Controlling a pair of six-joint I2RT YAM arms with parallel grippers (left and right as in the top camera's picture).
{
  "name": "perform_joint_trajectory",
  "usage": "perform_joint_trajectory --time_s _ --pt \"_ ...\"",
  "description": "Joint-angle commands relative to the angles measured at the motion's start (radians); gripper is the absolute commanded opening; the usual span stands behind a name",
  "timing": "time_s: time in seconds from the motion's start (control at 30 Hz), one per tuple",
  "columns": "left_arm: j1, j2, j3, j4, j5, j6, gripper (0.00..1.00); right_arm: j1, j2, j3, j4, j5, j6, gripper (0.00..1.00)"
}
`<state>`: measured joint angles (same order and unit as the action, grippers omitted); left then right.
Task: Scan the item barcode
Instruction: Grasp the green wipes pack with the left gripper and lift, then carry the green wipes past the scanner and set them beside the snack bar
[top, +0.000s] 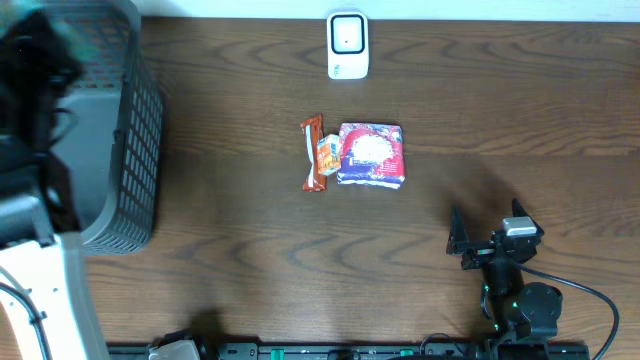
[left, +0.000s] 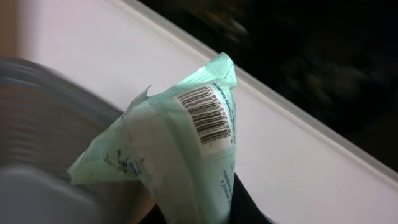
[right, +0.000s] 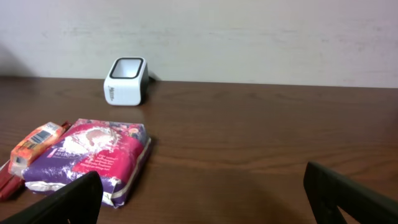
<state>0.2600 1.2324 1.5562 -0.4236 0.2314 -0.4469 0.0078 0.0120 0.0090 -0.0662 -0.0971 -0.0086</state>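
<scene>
Well left of the scanner (top: 347, 45), the left gripper (left: 199, 213) is pinching the green packet (left: 180, 149), seemingly by its lower end, and ought to be carrying it over with the barcode (left: 208, 118) squarely facing the scanner's window, while the right gripper (top: 487, 225) is idling wide open.

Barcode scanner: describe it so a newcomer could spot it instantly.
On the brown wooden table, look to the far edge by the wall, beyond the three packages in the middle. The barcode scanner stands there alone: a small white box with a dark window, unlike the flat pink-purple packet and orange bar.
</scene>
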Motion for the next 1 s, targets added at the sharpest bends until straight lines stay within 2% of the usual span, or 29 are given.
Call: perform_joint_trajectory --time_s 0.0,0.2,0.3,0.4,0.5,0.83,0.97 --pt "-0.176 0.008 0.005 -0.026 0.06 0.005 0.07 -0.006 -0.005 -0.003 -0.002 0.001 -0.007 0.99" --pt "-0.416 0.092 0.005 -0.087 0.06 0.216 0.07 -0.006 -0.005 -0.003 -0.001 0.001 -0.007 0.99" --pt "-0.493 0.135 0.005 -0.095 0.055 0.266 0.08 -0.006 -0.005 -0.003 -0.001 0.001 -0.007 0.99" --pt "-0.542 0.171 0.005 -0.109 -0.013 0.269 0.07 -0.006 -0.005 -0.003 -0.001 0.001 -0.007 0.99" --pt "-0.568 0.21 0.005 -0.161 -0.069 0.271 0.07 -0.006 -0.005 -0.003 -0.001 0.002 -0.007 0.99" --pt "-0.575 0.369 0.005 -0.259 -0.076 0.275 0.08 -0.006 -0.005 -0.003 -0.002 0.001 -0.007 0.99" --pt "-0.575 0.428 0.005 -0.297 -0.109 0.343 0.08 -0.006 -0.005 -0.003 -0.001 0.001 -0.007 0.99"
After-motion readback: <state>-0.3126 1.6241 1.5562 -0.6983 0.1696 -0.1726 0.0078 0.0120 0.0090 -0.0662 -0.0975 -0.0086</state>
